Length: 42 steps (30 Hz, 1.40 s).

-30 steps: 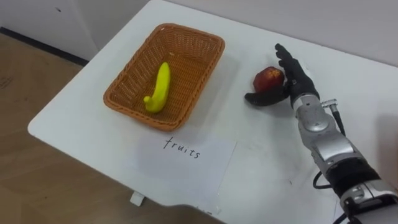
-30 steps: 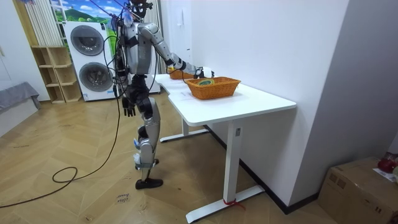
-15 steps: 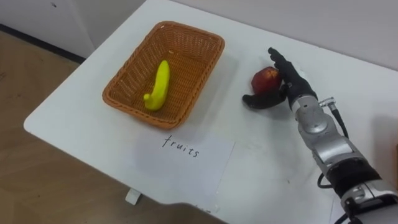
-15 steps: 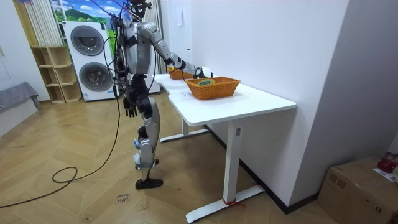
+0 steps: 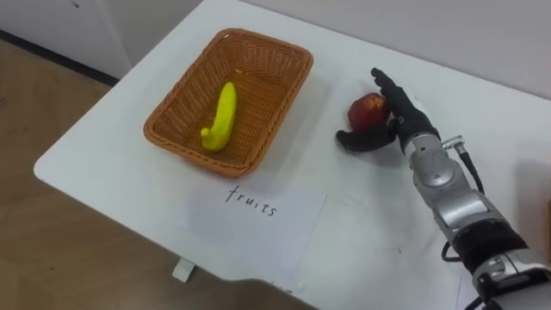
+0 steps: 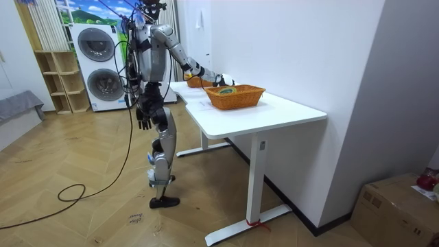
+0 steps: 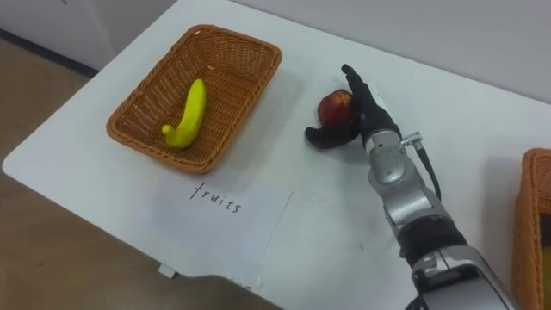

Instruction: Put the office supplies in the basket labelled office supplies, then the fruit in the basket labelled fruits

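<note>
While the apple (image 5: 365, 107) lies on the white table (image 5: 112, 164), apart from the fruit basket (image 5: 263, 73), the right hand (image 5: 405, 119) brackets it for a grasp.
The hand is open and holds nothing yet. Its straight fingers (image 5: 392, 89) lie along the apple's far side, and the thumb (image 5: 354, 139) is spread round the near side, so the fruit sits in the gap between them. This pose probably serves to stop a round fruit from rolling away before the fingers close. The forearm reaches in from the lower right, low over the tabletop. A banana (image 5: 221, 120) already lies in the basket, and a handwritten paper label (image 5: 258, 220) in front marks it for fruit. A second wicker basket (image 7: 534, 224) stands at the table's right edge. In the room view the robot stands at the table's long front side, with its left hand (image 6: 143, 119) hanging at its side.
</note>
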Tool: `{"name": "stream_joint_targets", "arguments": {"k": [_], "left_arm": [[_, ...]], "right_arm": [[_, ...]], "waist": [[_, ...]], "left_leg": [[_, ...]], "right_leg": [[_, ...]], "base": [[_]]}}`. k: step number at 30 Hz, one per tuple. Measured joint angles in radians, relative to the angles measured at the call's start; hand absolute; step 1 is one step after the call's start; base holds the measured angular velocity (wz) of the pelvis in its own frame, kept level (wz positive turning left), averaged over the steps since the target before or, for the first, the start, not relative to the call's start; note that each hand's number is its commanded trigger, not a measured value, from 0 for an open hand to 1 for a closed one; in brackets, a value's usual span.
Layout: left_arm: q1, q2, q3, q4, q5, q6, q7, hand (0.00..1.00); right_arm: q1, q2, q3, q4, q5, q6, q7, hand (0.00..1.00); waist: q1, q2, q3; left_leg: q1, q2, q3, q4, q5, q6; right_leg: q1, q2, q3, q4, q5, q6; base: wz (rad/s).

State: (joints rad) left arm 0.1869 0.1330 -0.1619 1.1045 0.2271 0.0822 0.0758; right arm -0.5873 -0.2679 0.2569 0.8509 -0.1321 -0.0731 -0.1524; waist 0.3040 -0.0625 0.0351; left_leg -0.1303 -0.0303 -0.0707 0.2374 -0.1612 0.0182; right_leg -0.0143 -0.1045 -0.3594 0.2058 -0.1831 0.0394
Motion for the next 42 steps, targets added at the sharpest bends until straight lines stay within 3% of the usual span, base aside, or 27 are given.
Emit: {"name": "stream_joint_targets", "arguments": {"k": [7,22,42], "left_arm": [[-0.005,0.001,0.000,0.013,0.000,-0.001,0.000,0.00],[-0.019,0.002,0.003,0.019,0.000,-0.001,0.001,0.00],[-0.016,0.016,0.041,0.006,0.001,0.007,0.017,0.00]], "right_arm": [[-0.013,-0.028,-0.004,0.002,-0.025,-0.004,-0.027,1.00],[-0.018,-0.027,0.007,0.005,-0.032,-0.001,-0.004,1.00],[-0.018,-0.028,0.035,-0.005,-0.095,0.034,0.071,1.00]], "waist": [[0.002,-0.004,0.0027],[0.005,-0.005,0.0035],[-0.001,-0.020,-0.0115]], "left_leg": [[0.000,0.000,0.000,0.000,0.000,0.000],[0.002,0.000,0.001,-0.001,0.000,0.000],[0.040,-0.001,-0.006,-0.001,0.000,0.000]], "right_leg": [[0.000,0.001,0.000,-0.001,0.000,0.000],[0.002,0.000,0.000,-0.002,0.000,0.000],[0.041,0.000,0.000,-0.003,0.000,0.000]], "base": [[0.00],[0.00],[0.00]]}}
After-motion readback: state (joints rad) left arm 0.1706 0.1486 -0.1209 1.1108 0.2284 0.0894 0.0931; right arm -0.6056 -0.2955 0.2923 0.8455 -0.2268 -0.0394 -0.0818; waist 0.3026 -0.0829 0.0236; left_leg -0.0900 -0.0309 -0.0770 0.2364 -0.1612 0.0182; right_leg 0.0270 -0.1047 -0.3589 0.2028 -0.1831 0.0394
